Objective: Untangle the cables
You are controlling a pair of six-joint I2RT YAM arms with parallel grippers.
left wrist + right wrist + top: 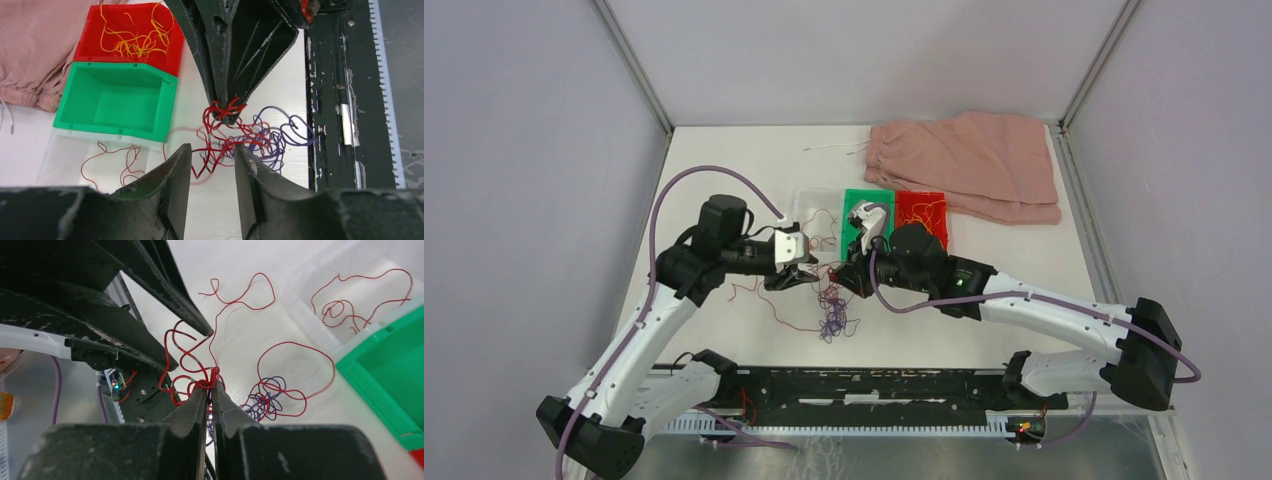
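Note:
The cables [832, 308] are a tangle of red and purple wires on the white table between my two grippers. In the left wrist view the red and purple clump [240, 137] lies just past my left gripper [212, 149]. Its jaws stand apart, with a few red loops reaching between the tips. My right gripper [210, 388] is shut on a knot of red wires, lifted a little, and purple loops [265, 397] trail on the table below. The top view shows the left gripper [807, 276] and the right gripper [846, 274] tip to tip over the clump.
A red bin [165, 60] holds yellow-orange wires [132, 42]. Beside it are a green bin [120, 100] and a clear tray [809, 203] with thin red wires [117, 160]. A pink cloth [969, 160] lies at the back right. The black base rail [854, 385] runs along the near edge.

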